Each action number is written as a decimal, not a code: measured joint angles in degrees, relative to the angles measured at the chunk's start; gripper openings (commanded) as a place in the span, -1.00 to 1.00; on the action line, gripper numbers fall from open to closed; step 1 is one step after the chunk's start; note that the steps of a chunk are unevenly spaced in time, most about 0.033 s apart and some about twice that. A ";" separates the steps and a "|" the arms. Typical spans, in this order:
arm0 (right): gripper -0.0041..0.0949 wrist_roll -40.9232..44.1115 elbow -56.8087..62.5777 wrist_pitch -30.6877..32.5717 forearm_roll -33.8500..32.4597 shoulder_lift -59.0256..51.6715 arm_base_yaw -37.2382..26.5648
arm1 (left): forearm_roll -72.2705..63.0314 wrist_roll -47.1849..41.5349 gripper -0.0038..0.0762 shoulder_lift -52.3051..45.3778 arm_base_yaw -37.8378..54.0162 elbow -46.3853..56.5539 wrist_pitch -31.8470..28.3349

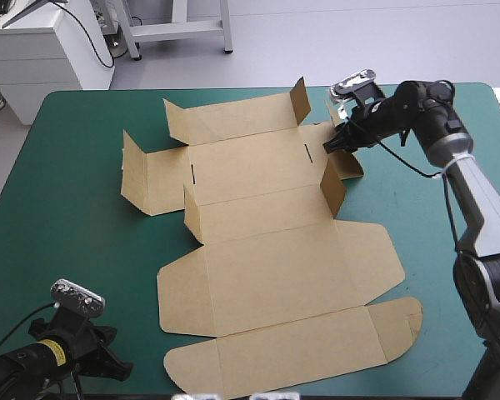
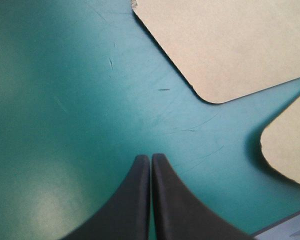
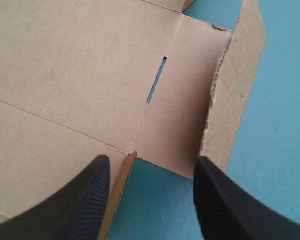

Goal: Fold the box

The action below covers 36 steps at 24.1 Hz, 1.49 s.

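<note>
The brown box (image 1: 267,250) lies mostly flat on the table (image 1: 83,208), with the right gripper (image 3: 152,165) spread wide at its far-right flap, likely to raise it, and the left gripper (image 2: 151,157) pressed closed, parked clear

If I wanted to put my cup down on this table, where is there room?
The widest bare patch is the cover between the box and the table's left edge, ahead of the left tool. A narrower one lies between the box and the right arm. The middle is all box; the far right is crowded, with the right tool at a flap.
</note>
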 measured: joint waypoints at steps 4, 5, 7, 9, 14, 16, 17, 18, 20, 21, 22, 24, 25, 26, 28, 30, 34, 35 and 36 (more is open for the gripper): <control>0.24 3.37 -2.89 -0.71 -5.70 3.29 3.12 | 0.00 0.00 -0.92 0.00 0.00 0.00 0.00; 0.24 4.47 -3.47 -0.79 -7.02 3.97 3.56 | 0.00 0.00 -0.92 0.00 0.00 0.00 0.00; 0.24 8.02 -5.04 -1.21 -12.15 5.70 4.86 | 0.00 0.00 -0.92 0.00 0.00 0.00 0.00; 0.24 12.07 -6.99 -1.45 -17.64 8.31 5.75 | 0.00 0.00 -0.92 0.00 0.00 0.00 0.00; 0.24 14.19 -10.08 -1.45 -20.47 11.71 5.82 | 0.00 0.00 -0.92 0.00 0.00 0.00 0.00; 0.24 14.52 -11.06 -1.50 -20.97 13.02 5.82 | 0.00 0.00 -0.92 0.00 0.00 0.00 0.00; 0.24 15.41 -11.44 -2.14 -21.99 13.94 5.83 | 0.00 0.00 -0.92 0.00 0.00 0.00 0.00; 0.23 16.49 -11.52 -2.49 -23.20 14.57 5.83 | 0.00 0.00 -0.92 0.00 0.00 0.00 0.00; 0.16 17.39 -11.56 -2.55 -24.66 15.47 5.83 | 0.00 0.00 -0.92 0.00 0.00 0.00 0.00; 0.07 17.83 -11.56 -2.61 -25.11 15.85 5.83 | 0.00 0.00 -0.92 0.00 0.00 0.00 0.00; -0.03 18.20 -11.56 -2.61 -25.57 16.44 5.83 | 0.00 0.00 -0.92 0.00 0.00 0.00 0.00; -0.31 19.28 -11.62 -2.79 -26.33 17.59 5.83 | 0.00 0.00 -0.92 0.00 0.00 0.00 0.00; -0.55 19.52 -11.62 -2.79 -26.39 17.84 5.83 | 0.00 0.00 -0.92 0.00 0.00 0.00 0.00; -0.77 19.96 -11.62 -2.85 -26.39 18.12 5.83 | 0.00 0.00 -0.92 0.00 0.00 0.00 0.00; -0.96 21.06 -12.06 -2.86 -26.39 18.22 5.83 | 0.00 0.00 -0.92 0.00 0.00 0.00 0.00; -0.96 21.43 -12.89 -2.71 -27.35 18.22 5.83 | 0.00 0.00 -0.92 0.00 0.00 0.00 0.00; -0.96 21.61 -16.05 -1.60 -27.64 18.22 5.78 | 0.00 0.00 -0.92 0.00 0.00 0.00 0.00; -0.96 21.56 -16.58 -1.13 -27.72 18.22 5.83 | 0.00 0.00 -0.92 0.00 0.00 0.00 0.00; -0.96 21.31 -17.31 -0.64 -27.92 18.22 5.83 | 0.00 0.00 -0.92 0.00 0.00 0.00 0.00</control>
